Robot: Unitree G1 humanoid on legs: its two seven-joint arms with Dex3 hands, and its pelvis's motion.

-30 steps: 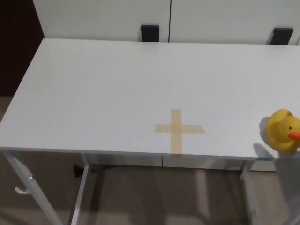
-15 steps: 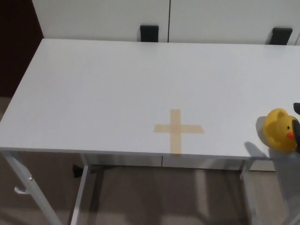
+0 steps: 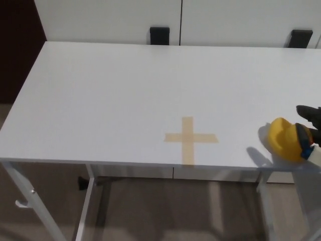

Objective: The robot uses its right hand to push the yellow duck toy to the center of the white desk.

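Duck: yellow duck toy [image 3: 285, 146] near desk's front-right edge, well right of tape cross [image 3: 190, 139].
R hand: right hand [image 3: 310, 126] touching duck's right side; fingers open or closed, can't tell.
L hand: out of shot.
Risk: white desk [image 3: 125, 95] front edge close; off-centre push could spin duck or tip it off.

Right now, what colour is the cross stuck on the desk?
Light tan, like masking tape: the cross shows best in the head view.

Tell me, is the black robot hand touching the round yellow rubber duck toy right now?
Touching. The head view shows the right robot hand pressed against the yellow rubber duck toy's right side, overlapping it with no gap.
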